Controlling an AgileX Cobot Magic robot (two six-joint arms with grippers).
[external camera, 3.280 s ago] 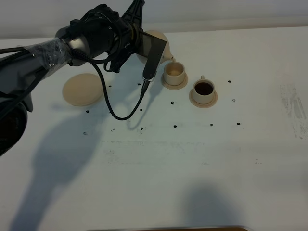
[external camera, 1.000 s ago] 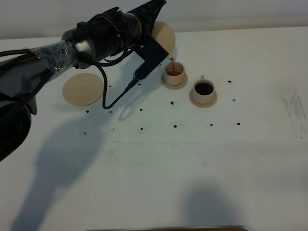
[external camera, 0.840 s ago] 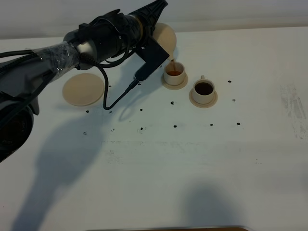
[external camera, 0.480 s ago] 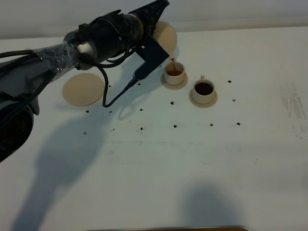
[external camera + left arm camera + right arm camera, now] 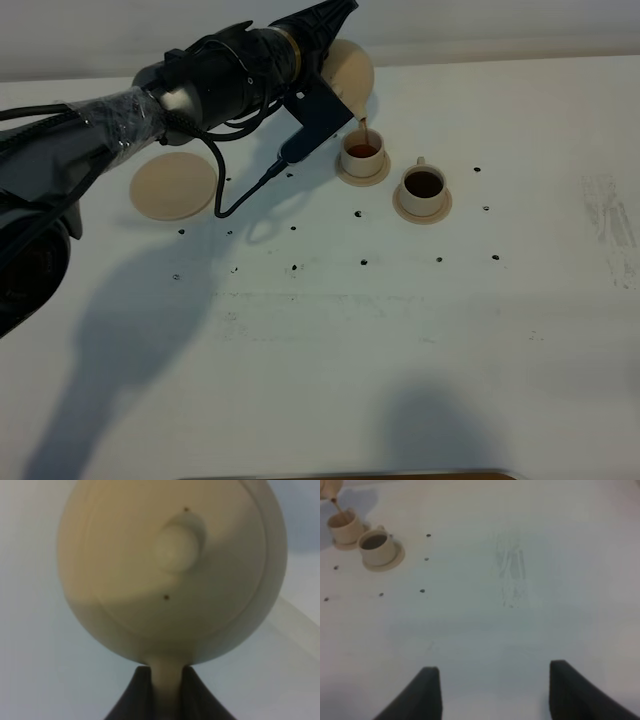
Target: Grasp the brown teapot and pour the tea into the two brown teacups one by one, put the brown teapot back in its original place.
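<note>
The brown teapot (image 5: 351, 70) hangs tilted above the back of the table, its spout down over the left teacup (image 5: 362, 153). A thin stream of tea runs into that cup. My left gripper (image 5: 333, 28) is shut on the teapot's loop handle (image 5: 167, 677), with the knobbed lid (image 5: 175, 547) facing the left wrist camera. The right teacup (image 5: 423, 187) holds dark tea on its small saucer. The large flat saucer (image 5: 173, 185), the original place, lies bare at the left. My right gripper (image 5: 494, 670) stands open over bare table, far from both teacups (image 5: 376, 547).
Small black dots (image 5: 363, 262) mark the white tabletop around the cups. A faint scuffed patch (image 5: 607, 225) sits at the right. The left arm's cable (image 5: 250, 195) hangs between the large saucer and the cups. A brown edge (image 5: 350, 475) shows at the front.
The teapot has tipped a little further and shifted slightly right while tea keeps streaming into the left cup, which was empty in the earliest frame. The right gripper's side looks unchanged.
</note>
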